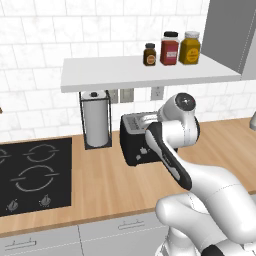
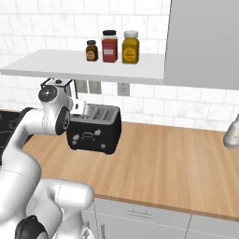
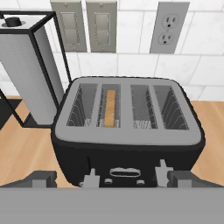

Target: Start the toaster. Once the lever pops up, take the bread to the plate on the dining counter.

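a white-tiled kitchen wall runs behind a light wood worktop [image 1: 105,185], with a black hob [image 1: 32,172] set into its left end and a white shelf [image 1: 145,70] of three jars above. the toaster [image 3: 127,131] stands toward the back edge of the worktop, just right of a paper towel holder [image 3: 28,65] and below the wall switches [image 3: 85,24] and an outlet [image 3: 168,26]. the bread [image 3: 110,108] sits on edge down inside the second slot from the left in the hand view, its top crust just below the silver top. the other three slots look bare.

the arm is bent over the toaster, and the gripper [image 3: 111,179] hangs just in front of and above the toaster's front face; its two dark fingertips [image 3: 41,178] stand wide apart at either side of the front, holding nothing.

the first step looks done: the left lever is already down, so the toaster is started. the two small levers on the front sit near the gripper, and the next move likely calls for waiting for the lever to pop up, then taking the bread out. the risk is reaching for the bread before the lever pops up.
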Controlling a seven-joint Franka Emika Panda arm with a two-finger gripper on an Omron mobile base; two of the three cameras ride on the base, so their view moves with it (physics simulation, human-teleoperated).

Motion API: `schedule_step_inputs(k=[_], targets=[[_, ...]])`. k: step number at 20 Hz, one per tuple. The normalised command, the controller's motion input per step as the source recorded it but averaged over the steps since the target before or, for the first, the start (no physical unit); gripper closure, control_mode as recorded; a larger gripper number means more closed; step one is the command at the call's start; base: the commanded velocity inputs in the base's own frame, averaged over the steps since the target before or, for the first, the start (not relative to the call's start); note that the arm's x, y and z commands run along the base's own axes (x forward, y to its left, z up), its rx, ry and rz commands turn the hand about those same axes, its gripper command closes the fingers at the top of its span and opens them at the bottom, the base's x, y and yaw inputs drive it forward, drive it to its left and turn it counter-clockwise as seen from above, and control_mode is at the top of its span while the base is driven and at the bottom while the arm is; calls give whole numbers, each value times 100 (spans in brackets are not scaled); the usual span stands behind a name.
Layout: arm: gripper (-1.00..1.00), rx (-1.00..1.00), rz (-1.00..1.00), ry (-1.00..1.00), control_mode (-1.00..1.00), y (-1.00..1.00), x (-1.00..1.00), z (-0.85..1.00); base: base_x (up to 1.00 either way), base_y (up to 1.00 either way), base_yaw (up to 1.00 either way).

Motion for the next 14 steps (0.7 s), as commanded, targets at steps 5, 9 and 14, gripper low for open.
schedule_step_inputs(k=[5, 9, 14], targets=[[-100, 0, 0, 0, -100, 0, 0, 0, 0, 0, 0], [-100, 0, 0, 0, -100, 0, 0, 0, 0, 0, 0], [-100, 0, 0, 0, -100, 0, 0, 0, 0, 0, 0]])
